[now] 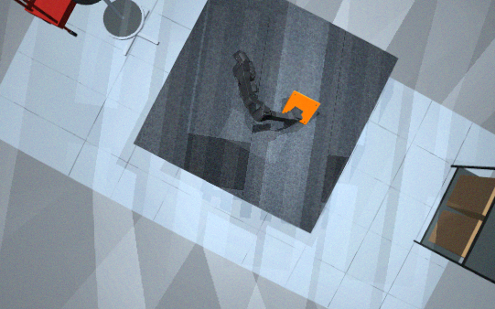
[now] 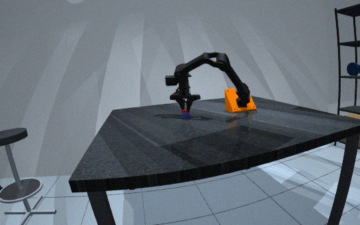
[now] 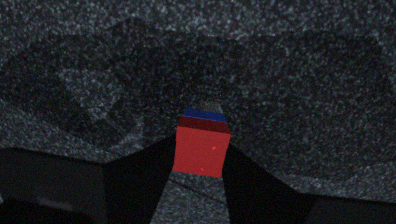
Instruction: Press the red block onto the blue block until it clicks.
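Left of the orange bracket (image 1: 308,106) (image 2: 231,104) in the exterior view, the jaws (image 2: 185,109) grip the red block (image 2: 184,111) (image 3: 201,151), which sits over the blue block (image 2: 185,115) (image 3: 204,115) on the desk (image 1: 288,183) (image 2: 180,146). The step in hand looks to be the press; whether the blocks have clicked together I can't tell. Next, I'd push straight down until they seat, then spread the jaws and lift away without tilting the stack. The desk's left edge lies farther from the bracket than the blocks do, leaving room to open. At the bracket itself stands the arm's base, with the right edge beyond.
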`<state>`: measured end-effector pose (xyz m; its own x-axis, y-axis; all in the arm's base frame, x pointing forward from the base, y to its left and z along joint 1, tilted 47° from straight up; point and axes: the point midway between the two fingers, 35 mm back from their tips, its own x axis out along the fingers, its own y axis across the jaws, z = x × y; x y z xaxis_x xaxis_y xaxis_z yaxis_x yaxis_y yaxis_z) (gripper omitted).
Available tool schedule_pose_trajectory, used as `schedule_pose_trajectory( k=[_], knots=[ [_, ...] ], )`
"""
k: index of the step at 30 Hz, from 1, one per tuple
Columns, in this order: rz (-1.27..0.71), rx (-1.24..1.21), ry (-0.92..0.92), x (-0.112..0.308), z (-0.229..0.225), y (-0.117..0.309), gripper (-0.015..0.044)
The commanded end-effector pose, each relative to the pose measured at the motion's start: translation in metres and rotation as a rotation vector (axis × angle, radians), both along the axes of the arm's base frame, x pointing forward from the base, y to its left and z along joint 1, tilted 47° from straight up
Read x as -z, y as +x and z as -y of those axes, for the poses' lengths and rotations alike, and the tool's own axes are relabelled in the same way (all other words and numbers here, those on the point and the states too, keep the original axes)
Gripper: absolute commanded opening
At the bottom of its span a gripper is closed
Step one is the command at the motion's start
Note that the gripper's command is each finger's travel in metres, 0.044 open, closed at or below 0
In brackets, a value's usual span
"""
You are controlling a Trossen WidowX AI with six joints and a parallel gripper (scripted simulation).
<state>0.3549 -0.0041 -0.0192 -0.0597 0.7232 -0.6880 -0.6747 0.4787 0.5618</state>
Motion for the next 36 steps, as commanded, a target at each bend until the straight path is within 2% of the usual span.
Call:
schedule_pose_trajectory(
  k=[1,25,33,36],
  knots=[
    [-0.005,0.005,0.004,0.0007,-0.0006,0.0,0.0],
    [0.001,0.002,-0.001,0.0013,-0.0012,0.0003,0.0],
    [0.001,0.002,-0.001,0.0013,-0.0012,0.0003,0.021],
    [0.001,0.002,-0.001,0.0013,-0.0012,0.0003,0.022]
  ],
)
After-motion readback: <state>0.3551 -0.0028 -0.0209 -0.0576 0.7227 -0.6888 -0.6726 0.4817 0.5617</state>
